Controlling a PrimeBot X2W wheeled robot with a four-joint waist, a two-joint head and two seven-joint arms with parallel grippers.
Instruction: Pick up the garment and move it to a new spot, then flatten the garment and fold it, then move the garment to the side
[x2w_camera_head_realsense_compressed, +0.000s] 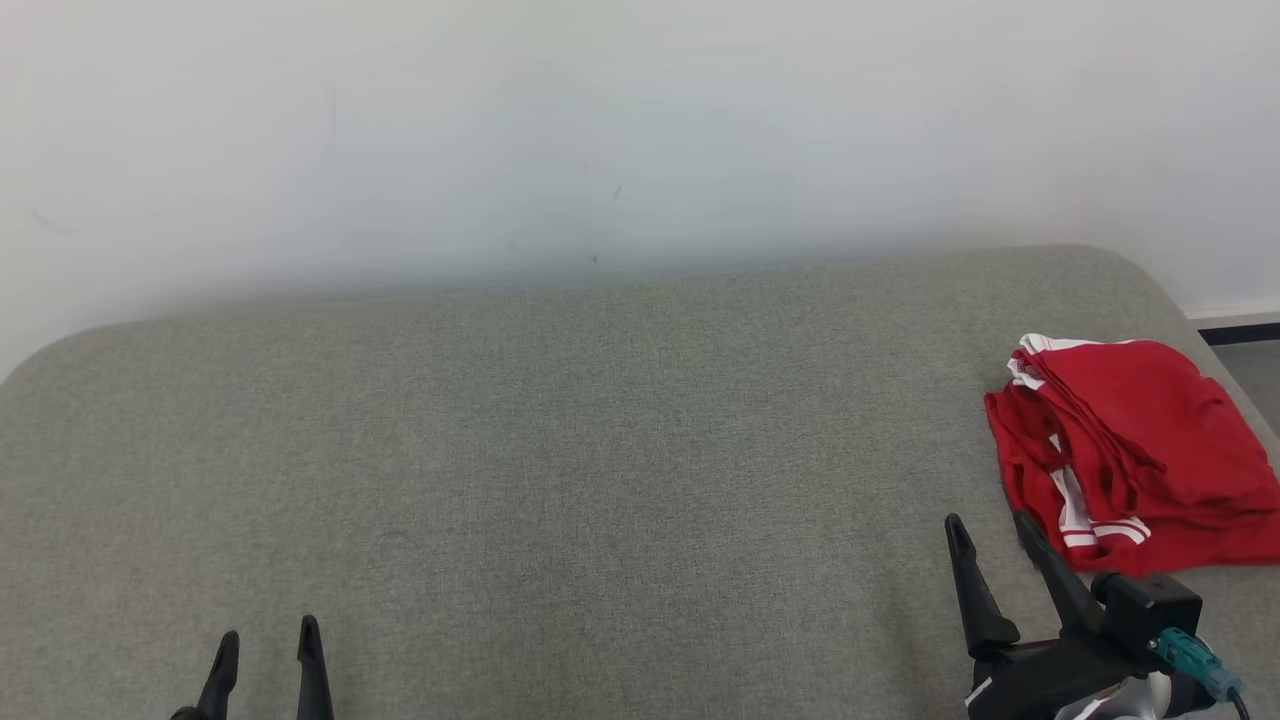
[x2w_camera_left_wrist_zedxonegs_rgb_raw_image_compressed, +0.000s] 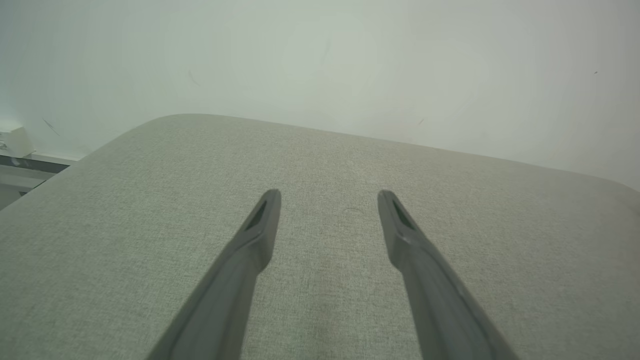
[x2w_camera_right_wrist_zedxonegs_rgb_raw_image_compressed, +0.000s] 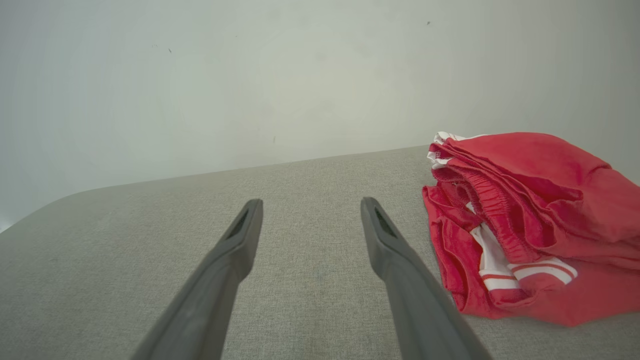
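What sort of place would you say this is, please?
Probably a plain indoor test room: a grey fabric-covered surface against a bare white wall, with a red garment near its right edge.

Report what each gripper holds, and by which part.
Nothing is held: left gripper and right gripper stand open and empty; the red garment lies ungripped.

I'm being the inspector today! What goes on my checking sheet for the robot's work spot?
Surface: grey fabric-covered top with rounded corners, no stains seen.
Job's things: red garment with white stripes, bunched in loose folds near the right edge, not held.
Clutter: nothing seen.
Grippers: left gripper open over bare fabric; right gripper open, close beside the garment, holding nothing.
Cables: teal plug with a dark lead at the right wrist.
Surroundings: pale wall behind; dark skirting strip at far right.
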